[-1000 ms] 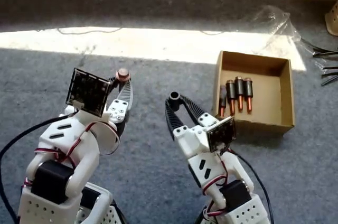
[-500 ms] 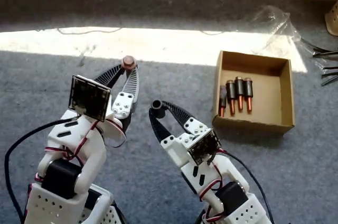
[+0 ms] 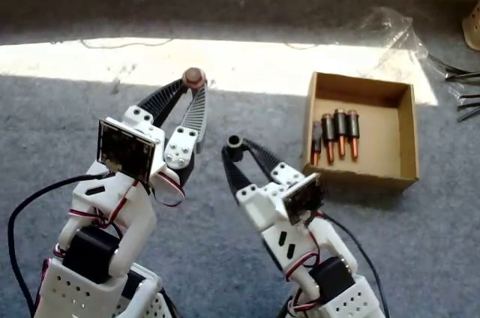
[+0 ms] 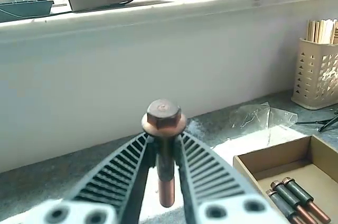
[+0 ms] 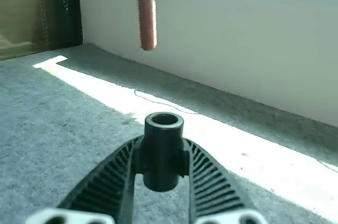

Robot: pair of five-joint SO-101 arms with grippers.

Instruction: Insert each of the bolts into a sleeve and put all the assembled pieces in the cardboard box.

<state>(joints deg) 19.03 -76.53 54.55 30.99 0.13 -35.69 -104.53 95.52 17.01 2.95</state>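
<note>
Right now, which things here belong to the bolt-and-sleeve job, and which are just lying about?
Job: bolt, held upright; sleeve, held with its hole up; cardboard box; four assembled pieces lying in the box.
Lying about: clear plastic bag behind the box; slotted basket holding sticks.

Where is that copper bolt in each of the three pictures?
High view: bolt clamped at the left gripper's tip, seen against the sunlit strip.
Left wrist view: bolt upright between the fingers, head up; sunlit strip beyond.
Right wrist view: bolt's lower end hangs above the sleeve in the right gripper; sunlit strip behind.
Shared landmark: the sunlit strip.
</note>
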